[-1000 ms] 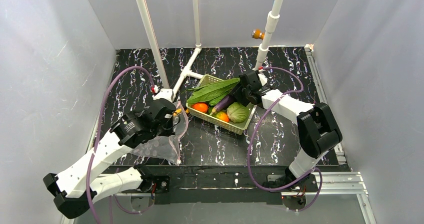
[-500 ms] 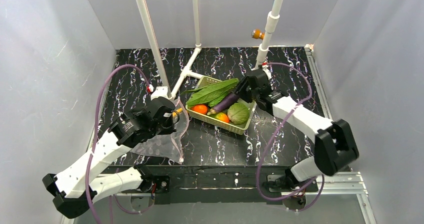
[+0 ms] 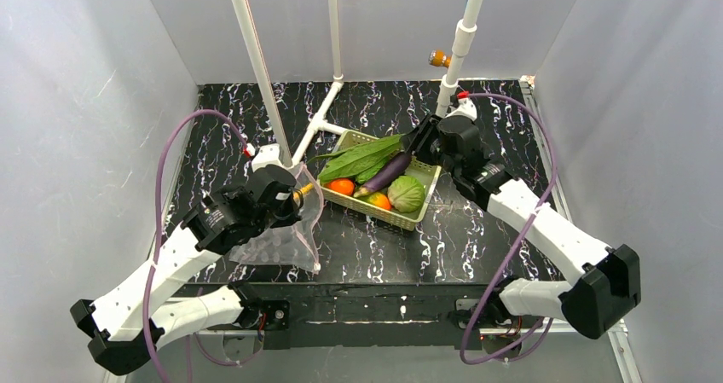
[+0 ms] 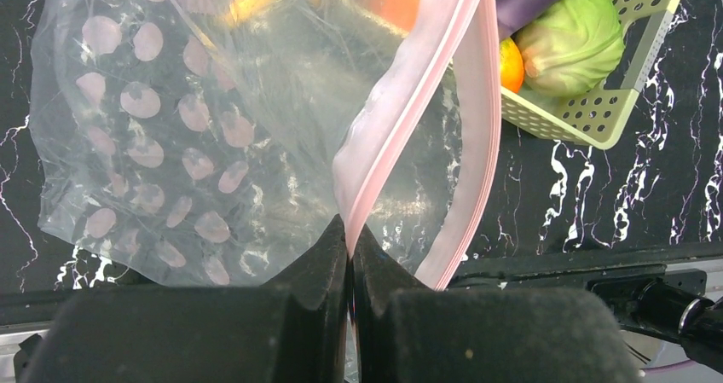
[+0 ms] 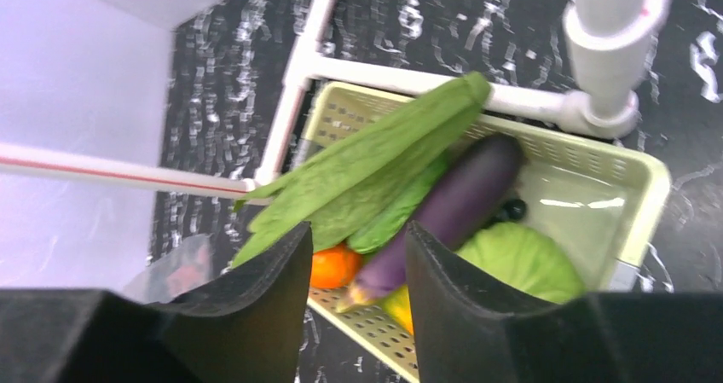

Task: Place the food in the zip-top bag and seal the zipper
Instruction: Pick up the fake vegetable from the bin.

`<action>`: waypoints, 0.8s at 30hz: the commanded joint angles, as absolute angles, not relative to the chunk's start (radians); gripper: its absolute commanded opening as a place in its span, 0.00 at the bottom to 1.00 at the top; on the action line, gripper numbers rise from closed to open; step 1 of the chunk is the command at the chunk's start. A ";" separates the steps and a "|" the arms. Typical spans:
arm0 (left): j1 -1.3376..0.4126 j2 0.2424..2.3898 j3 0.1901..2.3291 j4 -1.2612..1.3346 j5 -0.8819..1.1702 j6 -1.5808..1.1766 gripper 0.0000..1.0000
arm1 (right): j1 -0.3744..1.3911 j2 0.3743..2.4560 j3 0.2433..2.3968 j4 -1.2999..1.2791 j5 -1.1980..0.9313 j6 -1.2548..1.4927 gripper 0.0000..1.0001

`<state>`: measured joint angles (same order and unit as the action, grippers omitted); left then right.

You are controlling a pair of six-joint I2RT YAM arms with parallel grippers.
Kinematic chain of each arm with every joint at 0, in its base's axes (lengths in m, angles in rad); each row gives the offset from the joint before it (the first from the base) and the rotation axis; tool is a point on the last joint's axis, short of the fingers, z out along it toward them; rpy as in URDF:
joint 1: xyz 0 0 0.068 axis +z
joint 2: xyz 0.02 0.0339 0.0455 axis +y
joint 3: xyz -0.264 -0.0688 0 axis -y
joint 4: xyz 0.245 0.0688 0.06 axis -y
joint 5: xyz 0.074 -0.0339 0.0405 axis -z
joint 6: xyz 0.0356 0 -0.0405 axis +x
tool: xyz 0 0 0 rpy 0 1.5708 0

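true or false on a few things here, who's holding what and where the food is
1. The left gripper is shut on the zipper of the zip-top bag. True.
2. The eggplant is inside the zip-top bag. False: it lies in the basket.
3. The right gripper holds the cabbage. False: it is open and empty, above the basket.
4. The leaves lie in the basket. True.
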<state>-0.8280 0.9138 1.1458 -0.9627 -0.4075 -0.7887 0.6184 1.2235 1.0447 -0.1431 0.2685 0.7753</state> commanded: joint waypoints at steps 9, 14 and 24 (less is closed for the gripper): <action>-0.825 0.876 1.152 -0.942 -0.431 -0.784 0.00 | 0.601 1.549 1.166 -0.306 0.405 1.133 0.72; -0.824 0.876 1.153 -0.950 -0.424 -0.759 0.00 | 0.600 1.625 1.168 -0.245 0.423 1.143 0.68; -0.824 0.874 1.135 -0.922 -0.421 -0.726 0.00 | 0.601 1.715 1.174 -0.207 0.406 1.186 0.64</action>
<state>-0.8280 0.8883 1.1447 -0.9383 -0.4080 -0.7516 0.6041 1.6844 1.1355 -0.2442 0.3837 1.1444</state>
